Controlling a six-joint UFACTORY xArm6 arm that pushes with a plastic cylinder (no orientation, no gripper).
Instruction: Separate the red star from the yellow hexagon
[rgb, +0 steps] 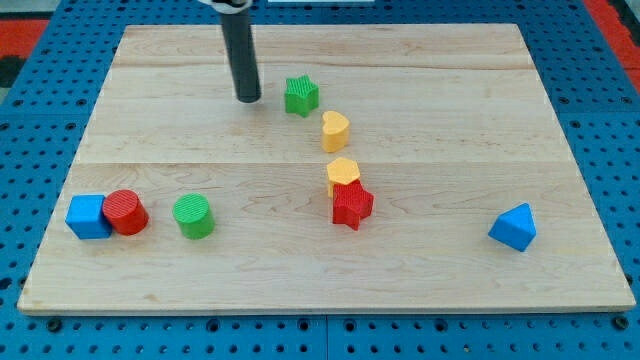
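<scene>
The red star (352, 206) lies on the wooden board just below the centre. The yellow hexagon (342, 173) touches its upper edge. My tip (248, 99) stands on the board at the upper left of the centre, well apart from both blocks, up and to the left of them. It is just left of a green star (301, 96), with a small gap between them.
A yellow heart (335, 130) lies between the green star and the hexagon. A blue cube (88, 216), a red cylinder (126, 212) and a green cylinder (192, 216) sit in a row at lower left. A blue triangle (514, 227) is at lower right.
</scene>
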